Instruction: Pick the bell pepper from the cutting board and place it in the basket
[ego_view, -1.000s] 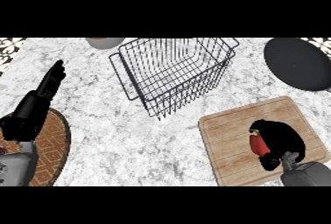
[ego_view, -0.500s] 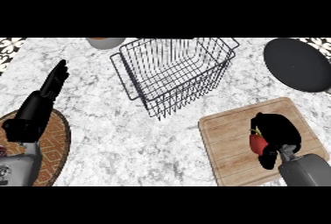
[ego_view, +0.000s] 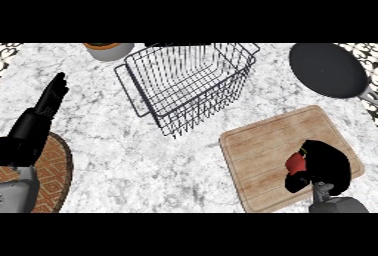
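Right hand (ego_view: 325, 167) has closed round one bell pepper (ego_view: 296, 162) — one basket (ego_view: 184, 85) apart.

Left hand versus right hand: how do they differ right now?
The left hand has straight fingers and holds nothing; the right hand is curled round the red bell pepper. The left hand is over the marble counter at the view's left; the right hand is over the wooden cutting board. Both are black.

Bare tabletop (ego_view: 148, 165) separates board (ego_view: 266, 145) from basket (ego_view: 188, 85); a pan (ego_view: 328, 70) stands at the far right corner, clear of that path.
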